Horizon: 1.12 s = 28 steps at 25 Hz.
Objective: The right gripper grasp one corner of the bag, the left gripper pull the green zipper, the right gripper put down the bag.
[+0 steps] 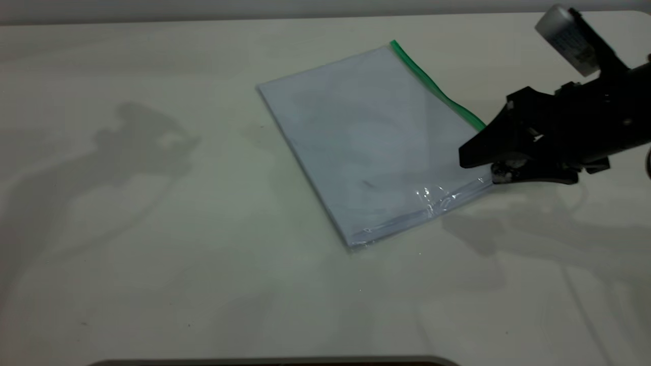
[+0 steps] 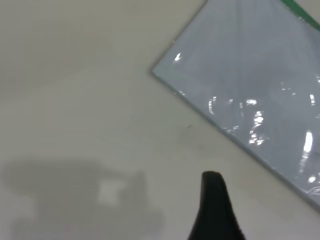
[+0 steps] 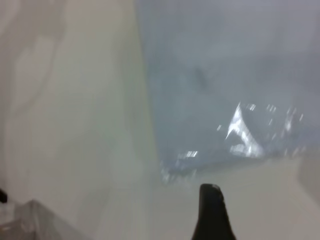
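Bag (image 1: 366, 142), large flat clear pale-blue plastic pouch with white sheets inside, lies flat mid-tabletop (image 1: 152, 254), toward far right. Narrow green zipper strip (image 1: 432, 86) runs along its right edge. Right tool (image 1: 483, 162), black with pointed jaws, is at the bag's near-right corner (image 1: 480, 179); it does not grip yet. Step judged: corner grasp. Next: secure the corner, lift. Left tool (image 2: 212, 200) hovers over bare tabletop beside the bag; opening not visible.

Clear bag (image 1: 366, 142) flat on table, green zipper (image 1: 432, 84) along far-right edge.

The bag (image 1: 366, 147) is glossy, crinkled clear plastic (green zipper (image 1: 432, 86) plastic too) on a smooth matt table (image 1: 152, 254).
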Tool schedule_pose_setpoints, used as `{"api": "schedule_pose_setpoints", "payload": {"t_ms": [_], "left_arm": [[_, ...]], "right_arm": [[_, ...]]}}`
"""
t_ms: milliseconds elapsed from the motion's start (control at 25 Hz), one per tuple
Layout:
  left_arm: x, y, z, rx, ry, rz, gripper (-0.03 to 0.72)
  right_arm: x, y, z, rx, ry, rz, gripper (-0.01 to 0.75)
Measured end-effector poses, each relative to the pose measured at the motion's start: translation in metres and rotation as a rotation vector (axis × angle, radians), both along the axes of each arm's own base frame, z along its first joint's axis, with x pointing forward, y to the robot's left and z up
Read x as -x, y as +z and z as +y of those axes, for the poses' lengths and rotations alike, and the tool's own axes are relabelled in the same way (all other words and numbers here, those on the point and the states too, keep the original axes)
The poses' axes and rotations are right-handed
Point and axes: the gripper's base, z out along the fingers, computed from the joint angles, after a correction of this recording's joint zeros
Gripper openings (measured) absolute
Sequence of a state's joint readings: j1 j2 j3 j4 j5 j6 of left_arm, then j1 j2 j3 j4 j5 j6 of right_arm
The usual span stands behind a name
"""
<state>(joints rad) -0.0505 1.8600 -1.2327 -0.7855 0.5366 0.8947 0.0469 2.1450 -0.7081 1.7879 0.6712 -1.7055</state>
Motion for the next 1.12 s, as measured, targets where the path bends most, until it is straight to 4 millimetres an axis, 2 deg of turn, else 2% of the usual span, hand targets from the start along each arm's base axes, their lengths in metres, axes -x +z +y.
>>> {"api": "schedule_pose_setpoints", "payload": {"t_ms": [160, 400, 560, 800, 1120], "left_arm": [[-0.01, -0.004, 0.004, -0.047, 0.028, 0.047, 0.587], [-0.025, -0.008, 0.008, -0.091, 0.071, 0.099, 0.587], [-0.027, -0.007, 0.004, -0.089, 0.068, 0.097, 0.587], [-0.026, -0.007, -0.009, -0.091, 0.04, 0.089, 0.587], [-0.027, -0.007, -0.01, -0.093, 0.044, 0.075, 0.587]], "right_arm": [[-0.013, -0.009, -0.007, -0.005, -0.035, 0.004, 0.578], [-0.018, -0.012, -0.036, 0.008, -0.137, 0.017, 0.578], [-0.021, -0.015, -0.051, 0.037, -0.176, 0.016, 0.578], [-0.021, -0.038, -0.058, 0.059, -0.186, 0.059, 0.578], [-0.029, -0.062, -0.057, 0.041, -0.148, 0.057, 0.578]]}}
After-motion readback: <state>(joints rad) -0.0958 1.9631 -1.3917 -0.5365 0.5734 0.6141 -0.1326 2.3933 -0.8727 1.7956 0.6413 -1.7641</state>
